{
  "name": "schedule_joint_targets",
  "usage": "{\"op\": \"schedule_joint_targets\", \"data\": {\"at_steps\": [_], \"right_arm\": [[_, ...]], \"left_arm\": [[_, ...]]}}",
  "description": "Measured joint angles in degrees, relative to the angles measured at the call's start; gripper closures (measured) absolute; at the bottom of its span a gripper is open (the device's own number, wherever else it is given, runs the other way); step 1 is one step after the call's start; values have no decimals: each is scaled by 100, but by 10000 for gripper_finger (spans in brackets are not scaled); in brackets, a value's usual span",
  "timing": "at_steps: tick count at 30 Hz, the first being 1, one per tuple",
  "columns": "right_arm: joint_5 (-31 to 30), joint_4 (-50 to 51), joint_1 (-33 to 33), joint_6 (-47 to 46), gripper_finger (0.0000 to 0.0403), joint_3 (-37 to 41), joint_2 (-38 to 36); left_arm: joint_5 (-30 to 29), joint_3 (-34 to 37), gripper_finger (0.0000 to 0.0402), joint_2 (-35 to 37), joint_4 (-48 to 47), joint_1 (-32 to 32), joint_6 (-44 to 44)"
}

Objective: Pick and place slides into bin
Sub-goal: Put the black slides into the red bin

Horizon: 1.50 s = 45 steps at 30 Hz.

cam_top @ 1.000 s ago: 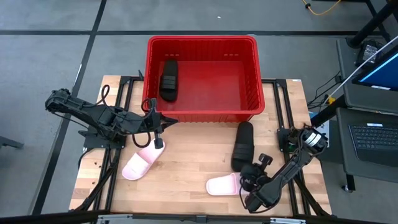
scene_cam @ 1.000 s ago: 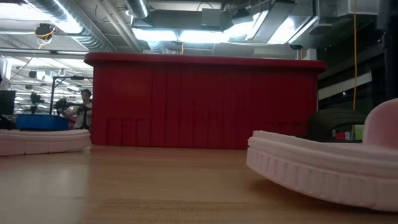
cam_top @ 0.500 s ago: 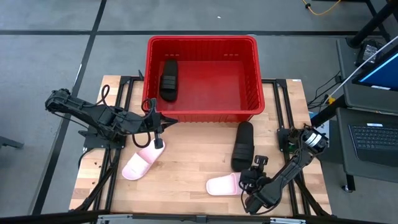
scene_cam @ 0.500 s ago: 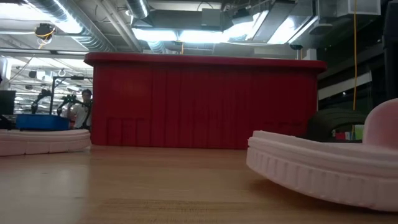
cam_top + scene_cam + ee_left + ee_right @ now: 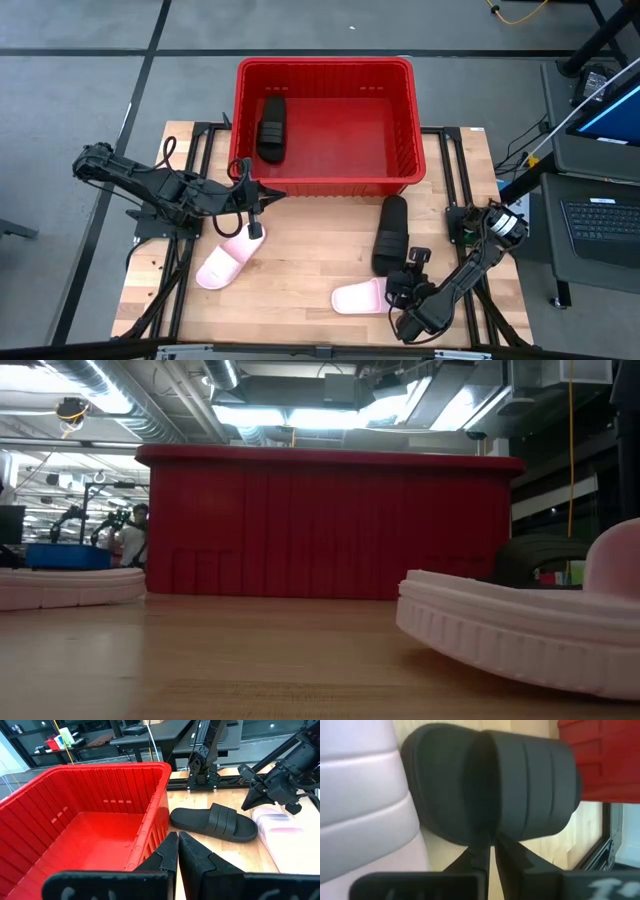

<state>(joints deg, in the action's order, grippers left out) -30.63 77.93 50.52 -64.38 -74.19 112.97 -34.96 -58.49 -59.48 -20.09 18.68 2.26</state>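
- While one black slide point(image 5: 271, 127) already lies in the red bin point(image 5: 326, 67) at upper centre of the high view, three wait on the surface point(image 5: 300, 255): a black one point(image 5: 390, 233) right of centre, a pink one point(image 5: 360, 297) below it, another pink one point(image 5: 223, 262) at lower left.
- Your right gripper point(image 5: 404, 283) sits low at lower right, between the pink slide and the black one; its fingers point(image 5: 475, 855) look nearly together, holding nothing.
- Spread them before closing in, then take a strap squarely across its width.
- Your left gripper point(image 5: 254, 214) hangs left of centre, just below the bin's lower-left corner, fingers point(image 5: 167, 852) closed and empty; keep it clear.
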Motion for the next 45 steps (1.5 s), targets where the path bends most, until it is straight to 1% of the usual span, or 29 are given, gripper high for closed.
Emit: {"op": "schedule_joint_targets", "data": {"at_steps": [3,6,9,16,20,24,27,31,36,45], "right_arm": [[-32,9,0,-53,365,0,0],[-24,27,0,-465,348,32,0],[71,20,0,-720,319,57,0],[75,7,0,-709,234,57,0],[74,-100,0,-595,206,179,-2],[63,-310,0,-608,199,455,-2],[-61,-303,1,-762,198,601,-2],[-171,-282,4,-994,198,678,-2],[-415,-283,4,-1014,198,740,-2],[-621,-561,4,-1059,198,942,-7]], "left_arm": [[0,0,392,1,-23,0,0],[0,1,389,0,-55,0,0],[0,0,389,0,-94,0,0],[0,-1,387,0,-95,0,0],[0,-1,384,0,-95,-1,0],[0,0,386,0,-95,-1,3],[0,-1,385,0,-95,0,33],[0,0,382,0,-95,0,153],[0,-1,382,0,-95,0,166],[0,-1,384,0,-93,0,164]]}}
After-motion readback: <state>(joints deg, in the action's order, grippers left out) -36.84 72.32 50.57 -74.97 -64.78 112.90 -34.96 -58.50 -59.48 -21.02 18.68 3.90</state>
